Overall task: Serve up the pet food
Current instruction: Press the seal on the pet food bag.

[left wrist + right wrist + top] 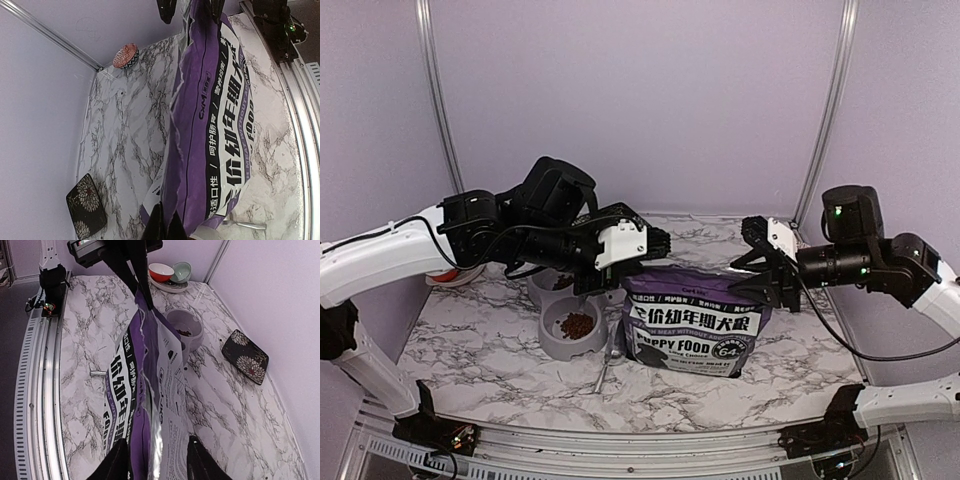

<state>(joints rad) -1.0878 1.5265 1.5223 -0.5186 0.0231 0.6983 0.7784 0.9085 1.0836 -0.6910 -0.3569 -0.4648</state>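
The purple-and-white "PUPPY FOOD" bag (695, 325) stands upright in the middle of the table. My left gripper (663, 250) is shut on the bag's (220, 115) top left corner, its dark fingers pinched on the torn edge (172, 212). My right gripper (156, 442) is open, one finger on each side of the bag's (130, 385) top right corner with a gap on both sides. Reddish-brown pet food (577, 325) lies in the near cup of the grey double bowl (552, 345), left of the bag. More pet food (184, 332) shows in the right wrist view. The bag's mouth is slightly parted and shows silver lining.
A shiny metal scoop (603, 375) lies on the marble between the bowl and the bag, its handle pointing to the front. A red bowl (161, 271) and a green bowl (181, 271) stand at the back left. A dark floral dish (245, 356) lies behind and to the left of the bag near the back wall.
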